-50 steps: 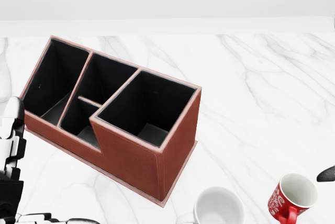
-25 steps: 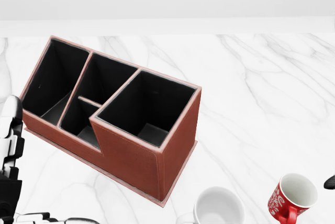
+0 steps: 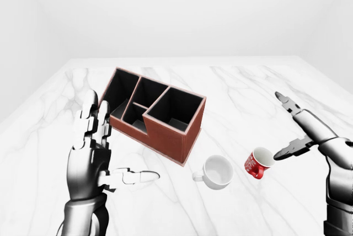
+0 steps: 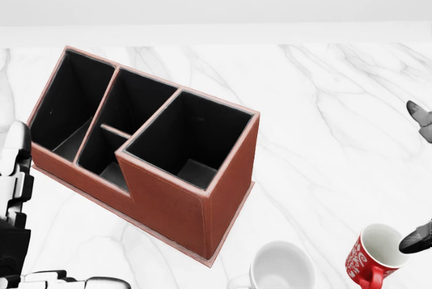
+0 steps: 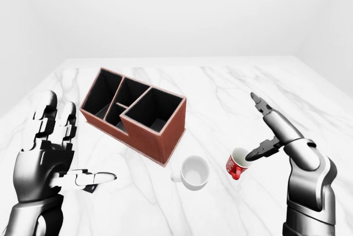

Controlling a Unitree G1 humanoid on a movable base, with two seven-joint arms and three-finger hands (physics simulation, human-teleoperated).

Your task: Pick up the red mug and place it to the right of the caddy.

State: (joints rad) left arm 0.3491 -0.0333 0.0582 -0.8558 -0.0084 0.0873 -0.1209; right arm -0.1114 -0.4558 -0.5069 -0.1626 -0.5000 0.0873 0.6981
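White mug [image 3: 217, 171] upright on marble table [image 3: 248, 90].

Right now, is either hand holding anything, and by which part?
Nothing is held. The right hand is open beside the red mug, one finger near its rim; the left hand is open and empty.

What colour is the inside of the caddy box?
Black inside the caddy, with reddish-brown outer walls and pale rims. The head view shows it best.

Showing glossy dark-grey metallic forearms, rounded and tapering toward the wrists. Left hand [image 3: 92, 153] wearing pale silver-white blocky finger segments over a darker palm. Right hand [image 5: 276, 131] appearing dark gunmetal, slim fingers ending in pointed tips, black joints breaking up the segments.
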